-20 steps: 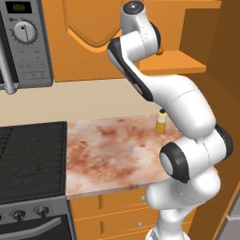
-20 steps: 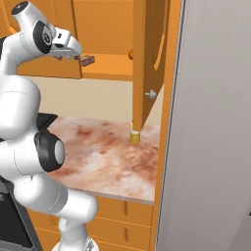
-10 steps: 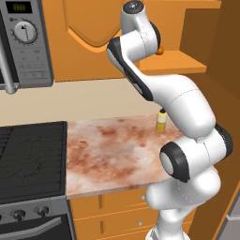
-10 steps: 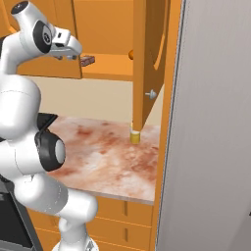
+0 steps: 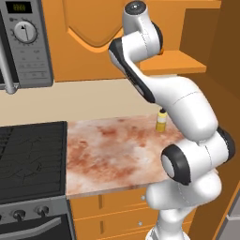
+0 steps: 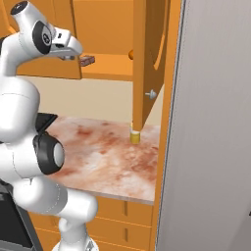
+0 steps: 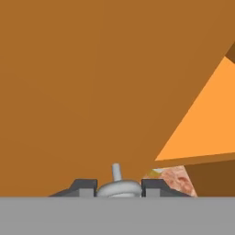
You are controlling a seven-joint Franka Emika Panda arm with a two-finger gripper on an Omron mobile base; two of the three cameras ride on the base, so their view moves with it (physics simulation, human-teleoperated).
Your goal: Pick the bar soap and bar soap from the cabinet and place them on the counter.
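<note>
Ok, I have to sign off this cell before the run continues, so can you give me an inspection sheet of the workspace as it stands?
Surface: counter, mottled stone look, carries one bottle.
Job's things: bar soap lying on the cabinet shelf, not held.
Clutter: yellow bottle upright on the counter under the open door; orange ball on the shelf.
Grippers: gripper shut on a silver door knob.
Cables: nothing seen.
Surroundings: black stove left of the counter, microwave above it, orange drawers below the counter.
</note>
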